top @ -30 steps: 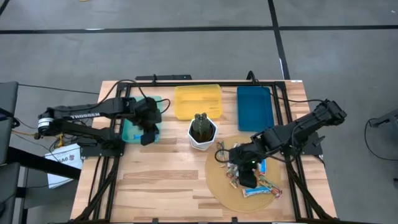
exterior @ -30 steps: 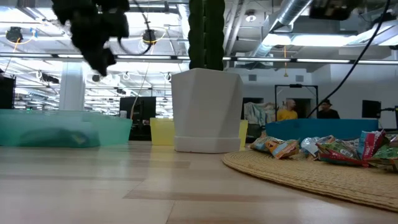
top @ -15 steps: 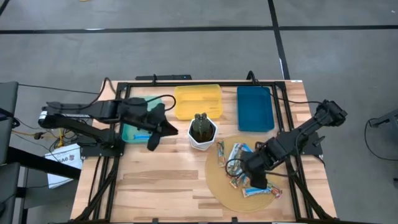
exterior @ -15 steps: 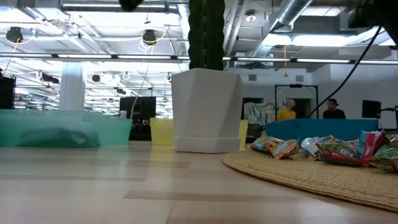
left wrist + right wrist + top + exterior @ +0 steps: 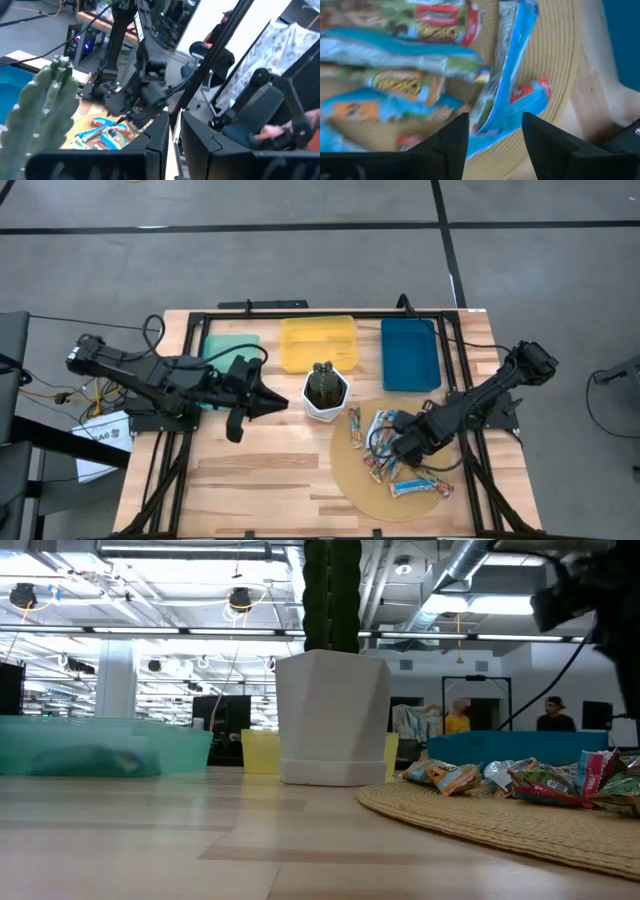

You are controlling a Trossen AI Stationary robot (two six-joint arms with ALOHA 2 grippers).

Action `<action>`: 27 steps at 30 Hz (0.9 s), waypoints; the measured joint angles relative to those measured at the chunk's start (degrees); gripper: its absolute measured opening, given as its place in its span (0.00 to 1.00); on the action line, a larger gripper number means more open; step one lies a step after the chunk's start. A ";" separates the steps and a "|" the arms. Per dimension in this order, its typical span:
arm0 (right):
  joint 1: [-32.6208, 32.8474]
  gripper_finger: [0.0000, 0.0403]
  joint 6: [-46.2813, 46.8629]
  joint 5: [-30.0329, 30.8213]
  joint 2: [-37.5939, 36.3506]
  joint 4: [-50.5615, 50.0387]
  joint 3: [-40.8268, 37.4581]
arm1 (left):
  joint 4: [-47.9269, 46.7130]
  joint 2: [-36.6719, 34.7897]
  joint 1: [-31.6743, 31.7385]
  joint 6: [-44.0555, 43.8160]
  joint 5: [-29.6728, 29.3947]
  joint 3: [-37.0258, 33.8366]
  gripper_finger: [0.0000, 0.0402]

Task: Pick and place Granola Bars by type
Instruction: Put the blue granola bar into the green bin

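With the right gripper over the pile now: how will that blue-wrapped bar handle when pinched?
The blue-wrapped bar has a glossy wrapper, so probably slippery. It looks thin and light, and its crinkled end likely flexes. It overlaps other bars on the woven mat, so the open right gripper may drag neighbours.

Light wooden table (image 5: pixel 260 470), plank top, black metal frame along edges. Across far edge, three trays in a row: teal tray (image 5: pixel 222 350) at left, partly under an arm; yellow tray (image 5: pixel 317 343) in middle; blue tray (image 5: pixel 409 352) at right. Just in front of yellow tray, white pot (image 5: pixel 325 396) with dark green cactus, upright. Right of pot and touching near side of it, round woven mat (image 5: pixel 355 475), tan, reaching to near right part of table. On mat, heap of Granola Bars (image 5: pixel 385 450), wrappers blue, orange, red, silver, overlapping. Near-left half of table bare wood. Low view: mat edge thick, bars piled toward right (image 5: pixel 520 780).
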 joint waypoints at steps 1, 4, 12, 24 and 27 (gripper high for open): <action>-0.41 0.44 -0.01 0.08 -0.01 1.32 -0.84 | 0.48 0.01 -0.74 -0.41 -1.12 0.00 0.10; -1.59 0.43 -0.01 0.08 0.00 4.95 -3.14 | 1.67 0.01 -2.88 -0.94 -4.16 0.00 0.10; -3.68 0.43 0.81 1.48 0.00 5.77 -4.09 | 2.46 0.01 -7.19 -0.96 -11.36 0.00 0.10; -4.61 0.41 0.49 1.53 0.20 8.74 -4.09 | 2.20 0.01 -7.53 1.71 -12.00 0.00 0.10; -4.61 0.41 0.51 1.56 0.20 9.44 -4.62 | 2.18 0.01 -7.51 2.17 -11.99 0.00 0.10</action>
